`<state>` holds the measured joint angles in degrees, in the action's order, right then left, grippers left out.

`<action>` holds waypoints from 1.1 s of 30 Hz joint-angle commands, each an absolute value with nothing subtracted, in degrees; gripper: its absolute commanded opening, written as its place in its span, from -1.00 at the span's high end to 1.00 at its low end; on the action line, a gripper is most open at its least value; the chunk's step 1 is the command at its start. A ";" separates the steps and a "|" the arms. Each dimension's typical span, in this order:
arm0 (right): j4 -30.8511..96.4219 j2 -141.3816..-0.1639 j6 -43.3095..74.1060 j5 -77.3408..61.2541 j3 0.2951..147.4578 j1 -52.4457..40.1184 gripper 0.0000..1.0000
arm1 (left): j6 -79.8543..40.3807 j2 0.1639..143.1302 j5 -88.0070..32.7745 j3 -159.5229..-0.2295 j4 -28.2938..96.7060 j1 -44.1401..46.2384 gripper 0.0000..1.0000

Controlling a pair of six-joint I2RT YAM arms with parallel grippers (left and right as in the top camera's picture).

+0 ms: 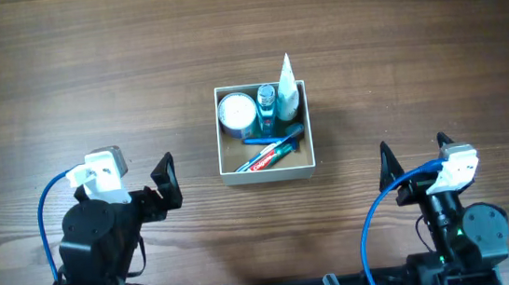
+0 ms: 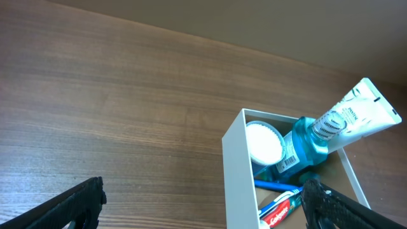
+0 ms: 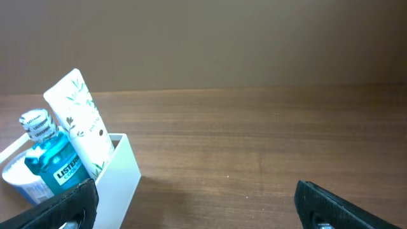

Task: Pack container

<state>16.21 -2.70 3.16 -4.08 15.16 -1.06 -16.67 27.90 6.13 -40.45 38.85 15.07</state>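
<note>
The container [image 1: 230, 175] is a square white-walled box with a tan inside, at the table's middle. In it are a white-lidded jar [image 1: 236, 113], a blue mouthwash bottle [image 1: 267, 104], a white tube [image 1: 288, 88], a toothpaste tube [image 1: 269, 156] and a blue toothbrush [image 1: 277, 137]. It also shows in the left wrist view [image 2: 236, 172] and the right wrist view [image 3: 121, 172]. My left gripper [image 1: 166, 181] is open and empty, left of the box. My right gripper [image 1: 415, 155] is open and empty, to the box's lower right.
The wooden table [image 1: 89, 74] surrounds the box on all sides. Blue cables [image 1: 44, 209] run by both arm bases at the front edge.
</note>
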 commanded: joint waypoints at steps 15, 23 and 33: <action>-0.23 -0.21 -2.98 -5.15 0.30 -1.58 -1.00 | -17.19 27.75 5.85 -39.94 38.68 15.38 -1.00; -0.23 -0.21 -2.98 -5.15 0.30 -1.58 -1.00 | -17.19 27.75 5.85 -39.97 38.68 15.38 -1.00; -0.23 -0.21 -2.96 -5.15 0.30 -1.58 -0.99 | -16.67 27.62 6.13 -39.94 39.86 15.18 -1.00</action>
<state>-0.01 -0.84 -2.90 -4.49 0.36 -1.37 -16.67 27.90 6.13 -40.34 38.85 15.07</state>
